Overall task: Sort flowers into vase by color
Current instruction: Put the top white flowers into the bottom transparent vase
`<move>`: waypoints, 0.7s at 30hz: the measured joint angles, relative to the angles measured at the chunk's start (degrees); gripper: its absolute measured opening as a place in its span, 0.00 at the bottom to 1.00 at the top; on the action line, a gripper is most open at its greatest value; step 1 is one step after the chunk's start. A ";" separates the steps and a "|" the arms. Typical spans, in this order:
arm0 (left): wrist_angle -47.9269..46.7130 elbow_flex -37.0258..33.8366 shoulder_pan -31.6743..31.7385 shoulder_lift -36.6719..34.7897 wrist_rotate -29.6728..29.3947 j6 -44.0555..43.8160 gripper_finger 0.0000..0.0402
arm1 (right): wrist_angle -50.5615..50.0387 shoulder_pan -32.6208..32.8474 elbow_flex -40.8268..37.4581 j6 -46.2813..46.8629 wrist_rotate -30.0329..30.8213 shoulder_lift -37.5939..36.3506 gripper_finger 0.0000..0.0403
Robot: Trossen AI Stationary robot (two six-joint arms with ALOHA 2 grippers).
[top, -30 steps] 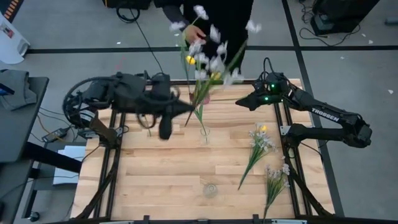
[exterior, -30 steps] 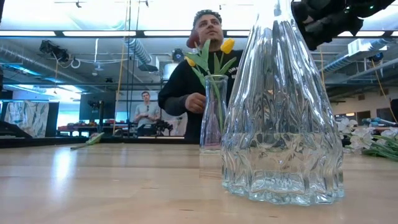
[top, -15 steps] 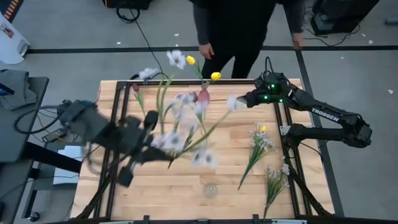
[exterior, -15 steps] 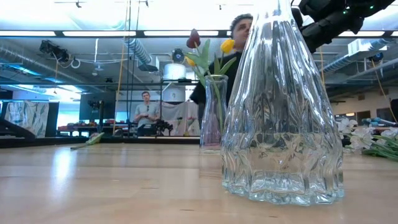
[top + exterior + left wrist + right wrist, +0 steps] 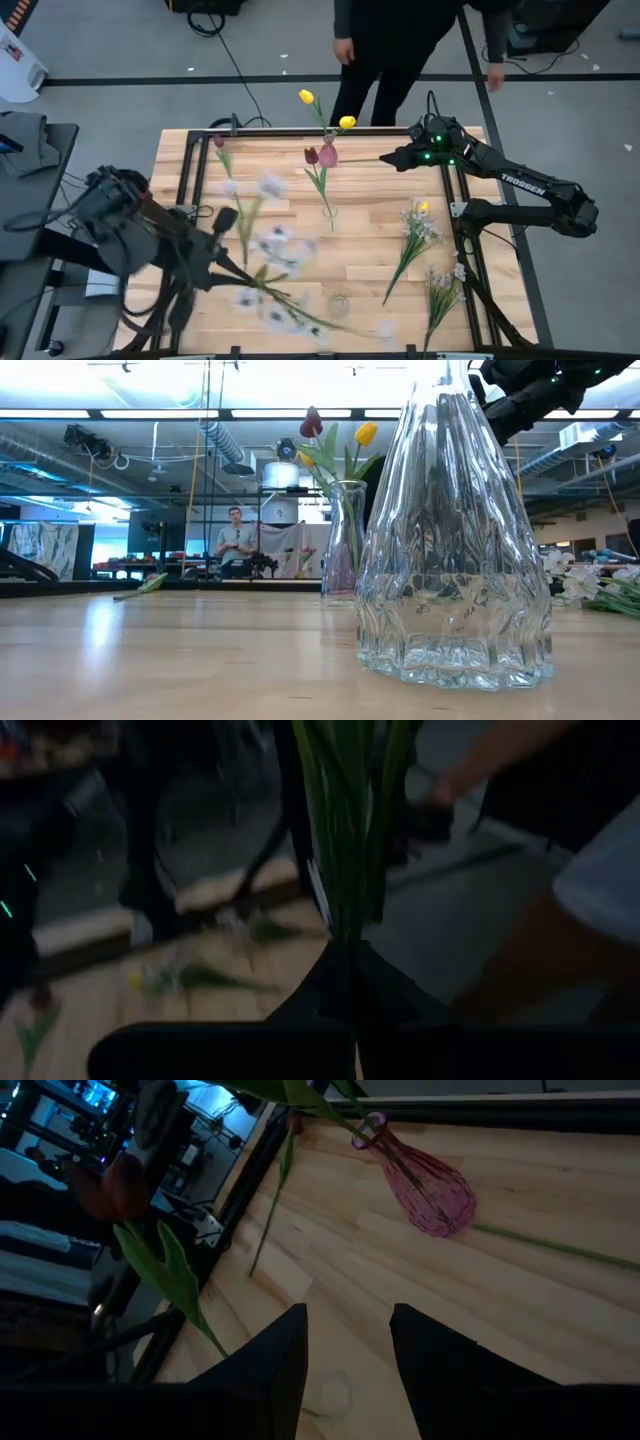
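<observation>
My left gripper (image 5: pixel 222 222) clamps its jaws on a blurred spray of white blossoms (image 5: pixel 268 250), thin green stems, above the pale plank bench (image 5: pixel 370 250). One maroon and two yellow tulips stand in the slim pink glass vase (image 5: pixel 328 212); a ribbed clear vase (image 5: pixel 455 550) bulks nearby. My right gripper (image 5: pixel 385 160) hovers, jaws apart, beside the tulips, a person behind
</observation>
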 joint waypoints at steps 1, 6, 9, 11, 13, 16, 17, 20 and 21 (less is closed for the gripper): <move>-1.24 -0.02 -0.04 0.39 0.13 -1.33 0.01 | 0.00 0.00 0.00 0.08 -0.03 0.00 0.39; 2.63 -0.04 -0.02 1.16 3.96 7.45 0.01 | 0.01 0.79 0.00 0.09 -0.03 0.00 0.39; 8.36 -0.02 0.84 1.16 11.66 12.27 0.01 | 0.00 1.45 0.00 0.08 -0.03 0.00 0.39; 10.21 -0.02 1.94 1.16 15.99 13.14 0.01 | 0.00 1.89 0.00 0.08 0.00 0.00 0.39; 11.25 -0.01 2.77 1.16 18.62 13.51 0.01 | 0.00 2.40 0.00 0.01 0.19 0.00 0.39; 16.20 -2.24 4.08 1.14 23.38 14.02 0.01 | 0.00 3.09 0.00 -0.28 0.32 0.00 0.39; 18.19 -3.30 4.59 1.14 24.97 14.19 0.01 | 0.00 3.25 0.00 -0.29 0.32 0.00 0.39; 20.87 -6.93 4.94 1.12 27.85 11.99 0.01 | 0.00 3.93 0.00 -0.32 0.38 0.00 0.39; 21.25 -8.27 4.98 1.12 27.81 10.85 0.01 | -0.02 4.23 0.00 -0.34 0.38 0.00 0.39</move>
